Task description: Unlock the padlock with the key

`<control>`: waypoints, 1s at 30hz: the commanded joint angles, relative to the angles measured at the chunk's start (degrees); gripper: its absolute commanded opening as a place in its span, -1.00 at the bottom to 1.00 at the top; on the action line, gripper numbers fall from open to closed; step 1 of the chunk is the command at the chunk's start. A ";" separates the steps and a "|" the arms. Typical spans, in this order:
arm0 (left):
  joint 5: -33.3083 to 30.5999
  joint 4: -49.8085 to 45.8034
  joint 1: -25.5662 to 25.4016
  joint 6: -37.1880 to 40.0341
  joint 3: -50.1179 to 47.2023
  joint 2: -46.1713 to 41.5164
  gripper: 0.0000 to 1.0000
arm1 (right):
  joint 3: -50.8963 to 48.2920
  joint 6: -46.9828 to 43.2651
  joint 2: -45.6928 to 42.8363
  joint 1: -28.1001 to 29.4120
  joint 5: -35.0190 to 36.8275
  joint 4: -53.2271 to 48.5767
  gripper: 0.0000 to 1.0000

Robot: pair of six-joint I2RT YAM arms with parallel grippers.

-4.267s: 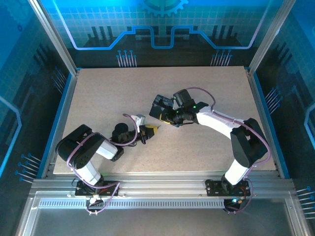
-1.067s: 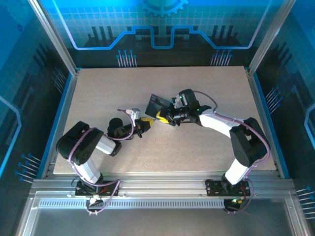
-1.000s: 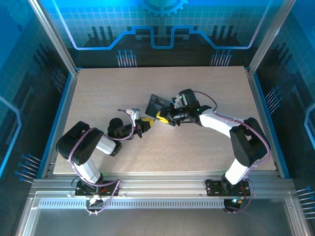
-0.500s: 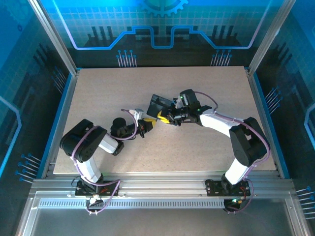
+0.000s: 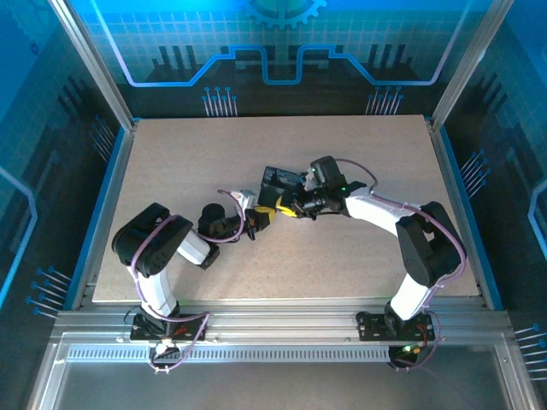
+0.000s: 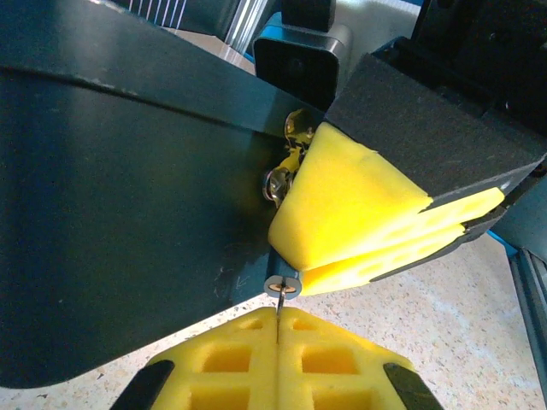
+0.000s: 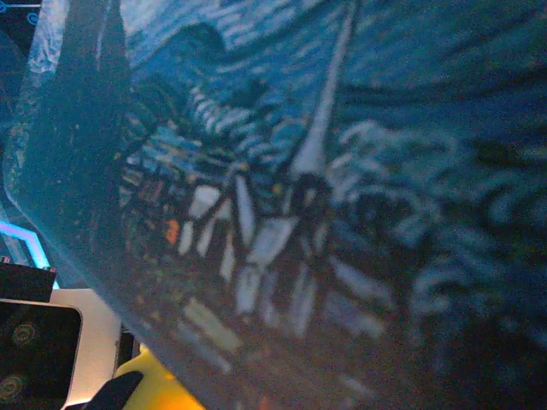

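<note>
I am working over a speckled beige table [image 5: 214, 154], and a thin blue trim [image 5: 101, 222] is running along its left and right edges. Blue light is glowing through the back wall [image 5: 385, 34], where a pale grid, a circuit-like outline and part of a gear shape [image 5: 285, 8] are showing. Dark, blue-tinted side panels [image 5: 43, 128] are closing in both flanks. Two slanted aluminium posts [image 5: 90, 60] are rising from the far corners. Silver rails [image 5: 282, 325] are crossing the near edge, and a slotted strip [image 5: 282, 352] is lying just below them.
</note>
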 commanded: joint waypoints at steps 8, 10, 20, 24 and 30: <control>-7.24 2.79 -5.03 -2.19 0.58 3.04 -1.00 | 0.26 -2.66 0.92 1.99 -0.20 0.88 -0.73; -8.63 2.79 -6.89 -3.53 0.06 3.59 -1.00 | -1.02 -3.12 0.38 1.94 2.41 1.77 -0.68; -15.51 2.72 -9.09 -12.65 -2.49 3.46 -1.00 | -6.09 -4.10 0.01 2.18 7.31 9.79 0.07; -16.97 2.71 -9.82 -14.52 -3.17 3.36 -1.00 | -9.91 -4.22 -3.21 2.45 11.36 12.68 0.20; -18.50 2.73 -9.79 -20.04 -4.24 4.44 -1.00 | -17.73 -0.78 -5.81 2.71 15.03 20.53 0.22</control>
